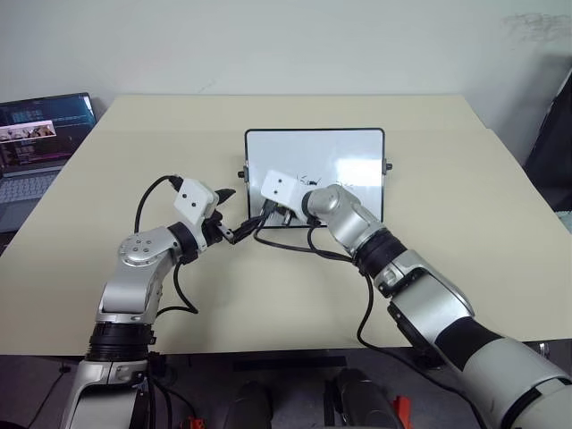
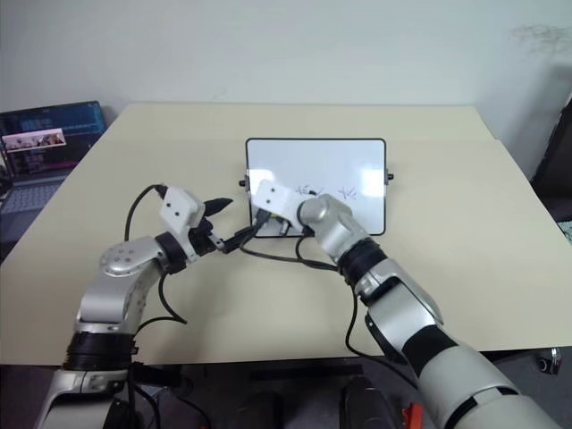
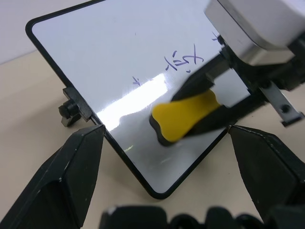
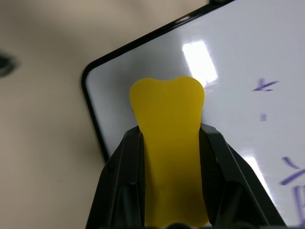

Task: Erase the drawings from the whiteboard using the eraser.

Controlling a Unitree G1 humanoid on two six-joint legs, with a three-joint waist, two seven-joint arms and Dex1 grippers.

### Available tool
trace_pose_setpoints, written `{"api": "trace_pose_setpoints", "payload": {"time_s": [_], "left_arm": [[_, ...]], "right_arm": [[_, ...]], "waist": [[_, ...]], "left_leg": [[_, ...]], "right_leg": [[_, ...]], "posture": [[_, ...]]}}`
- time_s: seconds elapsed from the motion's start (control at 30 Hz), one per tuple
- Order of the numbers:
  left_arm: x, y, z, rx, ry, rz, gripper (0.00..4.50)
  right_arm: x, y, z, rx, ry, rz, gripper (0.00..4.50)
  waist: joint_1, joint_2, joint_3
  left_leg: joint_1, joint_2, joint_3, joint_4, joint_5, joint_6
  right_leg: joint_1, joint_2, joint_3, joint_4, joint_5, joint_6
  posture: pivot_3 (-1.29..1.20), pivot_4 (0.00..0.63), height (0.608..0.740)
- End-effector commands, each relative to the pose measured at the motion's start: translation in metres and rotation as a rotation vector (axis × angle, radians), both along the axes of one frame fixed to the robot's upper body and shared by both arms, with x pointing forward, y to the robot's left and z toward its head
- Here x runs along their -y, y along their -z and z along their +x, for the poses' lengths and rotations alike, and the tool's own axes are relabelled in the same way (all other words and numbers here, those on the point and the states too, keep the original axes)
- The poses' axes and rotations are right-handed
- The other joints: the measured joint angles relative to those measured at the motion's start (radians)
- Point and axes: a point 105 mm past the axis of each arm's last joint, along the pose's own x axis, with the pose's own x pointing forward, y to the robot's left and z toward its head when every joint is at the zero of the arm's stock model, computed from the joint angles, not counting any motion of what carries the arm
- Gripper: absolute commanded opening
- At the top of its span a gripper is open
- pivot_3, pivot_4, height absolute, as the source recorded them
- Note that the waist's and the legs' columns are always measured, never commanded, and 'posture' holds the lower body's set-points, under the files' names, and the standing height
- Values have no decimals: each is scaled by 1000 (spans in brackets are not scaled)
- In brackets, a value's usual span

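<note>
right gripper (image 4: 171, 143) is clamped on the eraser (image 4: 169, 143), long axis along the fingers, tip over the whiteboard's (image 1: 315, 170) lower-left corner, maybe touching. left gripper (image 3: 167, 157) gapes wide, empty.

The right arm reaches forward and across toward the robot's left, elbow bent, its silver forearm angled inward and the wrist tipped a little downward. The right claw (image 4: 171, 143) is clamped on the eraser (image 4: 169, 143), one black finger pressed against each long side, the yellow end sticking out past the fingertips. The left arm is bent at the elbow, forearm raised and turned inward toward the right arm, wrist about level. The left claw (image 3: 167, 152) stands spread wide, its two black fingers (image 3: 62, 181) well apart and holding nothing.
</note>
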Motion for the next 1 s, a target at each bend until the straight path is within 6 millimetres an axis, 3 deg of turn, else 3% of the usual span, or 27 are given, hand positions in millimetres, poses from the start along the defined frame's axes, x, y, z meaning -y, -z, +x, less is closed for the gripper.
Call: {"api": "trace_pose_setpoints", "payload": {"time_s": [0.03,0.17,0.27,0.5,0.7,0.77,1.0], "left_arm": [[0,-13,-1,49,6,-2,4500],[0,-13,-1,49,6,0,4500],[0,-13,0,49,7,-1,4500],[1,-13,1,48,12,-1,4500],[3,-12,1,43,17,-2,4500],[3,-12,1,42,18,-2,4500],[4,-12,1,45,18,-2,4500]], "right_arm": [[29,-29,24,121,165,34,1123],[36,-52,34,228,219,69,1123],[33,-47,33,211,198,52,1123],[13,6,4,27,-38,-123,1122],[18,25,-11,-56,-123,-224,1122],[20,21,-8,-42,-104,-215,1122],[29,-26,20,129,89,-93,1122]], "waist": [[3,0,1],[1,-1,1],[0,-1,1],[-5,-1,1],[-4,-1,1],[-2,-1,1],[1,-1,2]], "left_leg": [[0,0,0,0,0,0],[-2,0,0,-1,0,0],[-2,0,0,-4,0,0],[0,0,0,-7,0,0],[1,0,0,-8,0,0],[1,0,-1,-8,0,0],[0,0,-2,-8,1,-2]], "right_leg": [[0,0,0,0,0,0],[-2,0,0,-1,0,-2],[-2,0,-1,-1,-1,-5],[-2,0,-1,-1,-2,-5],[-1,0,-1,-1,-2,-4],[-1,-1,-2,-1,-2,-4],[-2,-1,-2,-1,-2,-5]], "posture": [[0,150,740],[0,150,740],[0,150,740],[0,150,740],[0,150,740],[0,150,740],[0,150,740]]}}
